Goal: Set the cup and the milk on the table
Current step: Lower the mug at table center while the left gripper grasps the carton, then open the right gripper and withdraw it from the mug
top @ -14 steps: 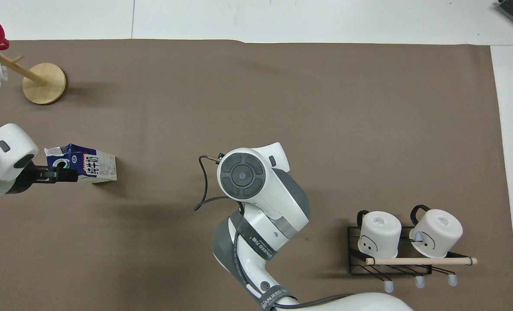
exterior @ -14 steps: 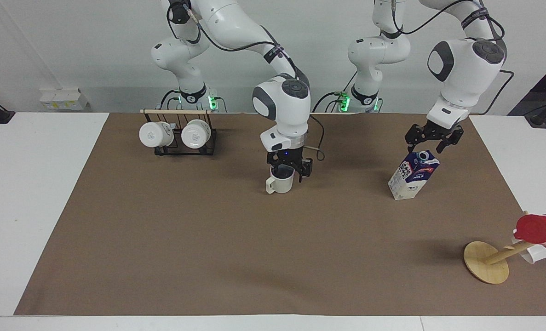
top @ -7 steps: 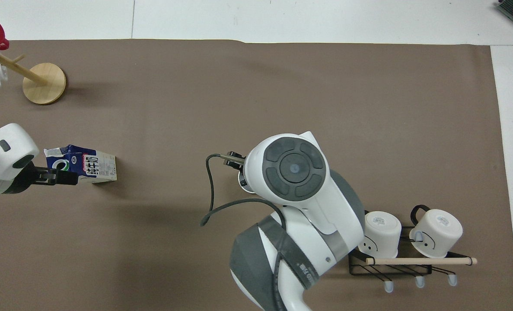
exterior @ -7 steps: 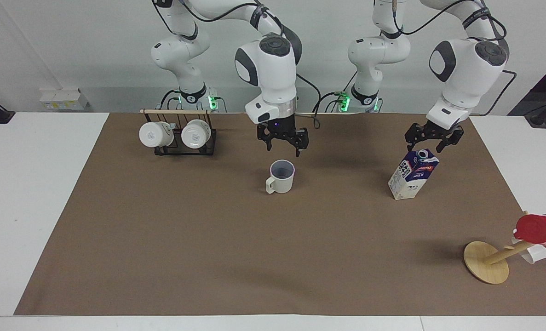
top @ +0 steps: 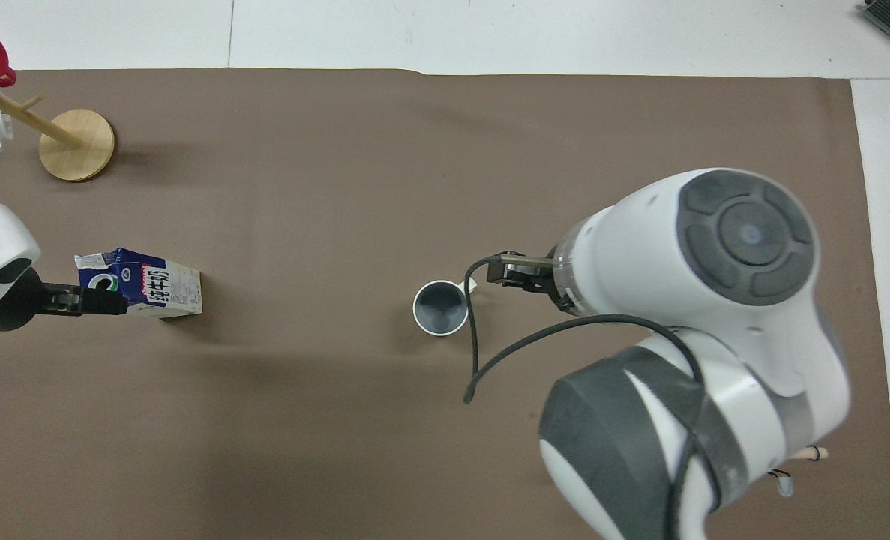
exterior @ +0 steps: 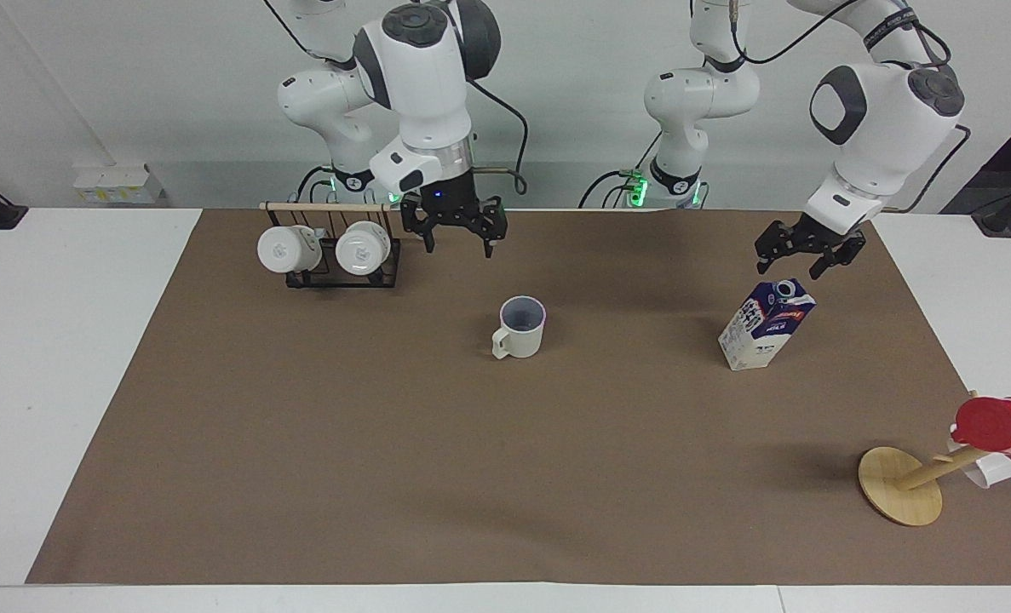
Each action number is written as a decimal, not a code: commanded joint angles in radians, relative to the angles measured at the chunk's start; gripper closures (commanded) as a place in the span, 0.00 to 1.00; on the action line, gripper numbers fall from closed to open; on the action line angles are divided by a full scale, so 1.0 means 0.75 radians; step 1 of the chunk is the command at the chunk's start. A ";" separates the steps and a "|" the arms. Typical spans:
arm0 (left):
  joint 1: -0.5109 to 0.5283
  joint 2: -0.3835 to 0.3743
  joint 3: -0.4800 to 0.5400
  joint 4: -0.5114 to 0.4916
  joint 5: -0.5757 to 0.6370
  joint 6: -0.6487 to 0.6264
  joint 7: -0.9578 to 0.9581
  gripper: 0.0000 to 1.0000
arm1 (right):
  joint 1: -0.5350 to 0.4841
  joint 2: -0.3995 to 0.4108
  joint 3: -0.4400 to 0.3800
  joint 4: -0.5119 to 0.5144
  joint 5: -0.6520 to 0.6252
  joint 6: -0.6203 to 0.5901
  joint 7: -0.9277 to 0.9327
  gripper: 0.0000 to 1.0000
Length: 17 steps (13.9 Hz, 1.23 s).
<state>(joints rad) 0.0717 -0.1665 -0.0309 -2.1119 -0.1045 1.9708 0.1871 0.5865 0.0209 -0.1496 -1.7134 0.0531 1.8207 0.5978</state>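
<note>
The cup (exterior: pixel 522 328), a cream-white mug with a grey inside, stands upright and alone on the brown sheet of the table (exterior: pixel 386 468); it also shows in the overhead view (top: pixel 440 307). My right gripper (exterior: pixel 456 232) is open and empty, up in the air beside the mug rack and well clear of the cup. The milk (exterior: pixel 766 323), a navy and white carton, stands on the sheet toward the left arm's end and shows in the overhead view (top: pixel 145 283). My left gripper (exterior: pixel 807 255) is open just above the carton's top, not touching it.
A black wire rack (exterior: pixel 330 255) with two white mugs stands near the robots toward the right arm's end. A wooden mug tree (exterior: pixel 899 498) with a red cup (exterior: pixel 1003 426) stands far from the robots at the left arm's end. My right arm hides the rack in the overhead view.
My right gripper let go of the cup, rose and swung toward the mug rack. My left gripper stayed open near the milk's top. Cup and milk stayed put.
</note>
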 commanded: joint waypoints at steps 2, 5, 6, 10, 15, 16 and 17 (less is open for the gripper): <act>0.013 0.032 -0.010 0.008 -0.030 0.125 -0.022 0.00 | -0.131 -0.089 0.007 -0.021 0.003 -0.073 -0.208 0.00; -0.001 0.058 -0.016 0.008 -0.030 0.181 -0.080 0.00 | -0.244 -0.118 0.005 -0.010 0.001 -0.153 -0.375 0.00; -0.008 0.058 -0.016 0.004 -0.028 0.181 -0.080 0.00 | -0.272 -0.132 0.005 -0.010 -0.009 -0.180 -0.406 0.00; -0.030 0.081 -0.016 -0.041 -0.024 0.217 -0.082 0.00 | -0.397 -0.173 0.007 -0.014 -0.026 -0.361 -0.533 0.00; -0.030 0.085 -0.016 -0.044 -0.022 0.199 -0.078 0.31 | -0.520 -0.214 0.007 -0.067 -0.054 -0.435 -0.641 0.00; -0.030 0.085 -0.016 -0.044 -0.022 0.199 -0.078 0.40 | -0.555 -0.226 0.007 -0.094 -0.056 -0.433 -0.688 0.00; -0.030 0.085 -0.016 -0.044 -0.022 0.201 -0.078 0.48 | -0.595 -0.238 0.007 -0.108 -0.056 -0.433 -0.721 0.00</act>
<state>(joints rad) 0.0603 -0.0938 -0.0515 -2.1294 -0.1094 2.1064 0.1345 0.1994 -0.1124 -0.1552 -1.7379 0.0203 1.4923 0.1228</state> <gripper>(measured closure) 0.366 0.000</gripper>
